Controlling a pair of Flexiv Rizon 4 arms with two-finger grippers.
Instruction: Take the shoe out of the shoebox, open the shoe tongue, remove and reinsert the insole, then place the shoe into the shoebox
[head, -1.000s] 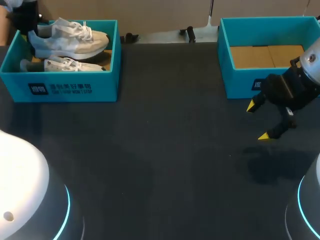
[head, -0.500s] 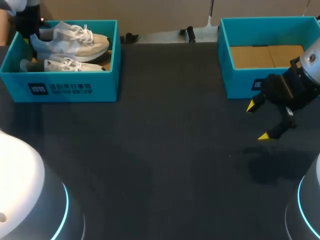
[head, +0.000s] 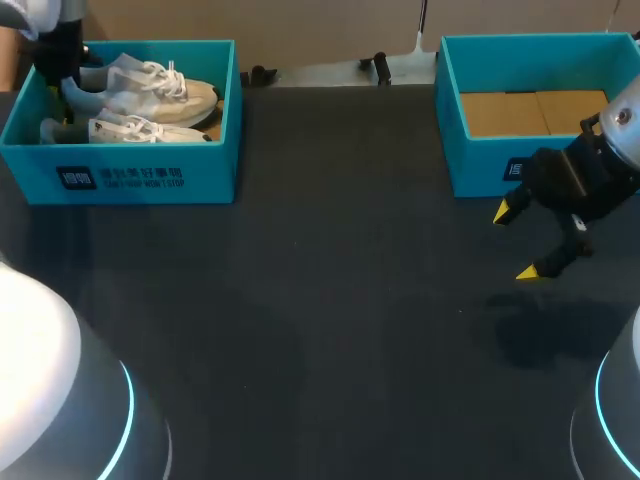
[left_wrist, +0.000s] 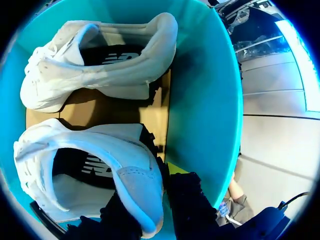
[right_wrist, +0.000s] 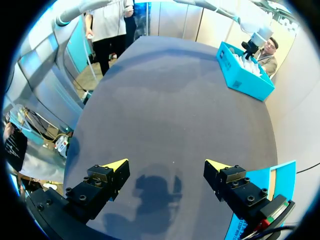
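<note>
While clamping the shoe (head: 150, 85) at its heel in the left gripper (left_wrist: 150, 200), lowered it deeper into the shoebox (head: 150, 175); kept the right gripper (head: 517, 242) spread, empty, unmoved.

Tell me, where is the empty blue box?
In the head view, the empty blue box sits at the table's far right edge, just beyond the open right pincer.

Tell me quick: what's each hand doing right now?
Left hand: closed on a shoe, at its heel.
Right hand: open, holding nothing.
</note>
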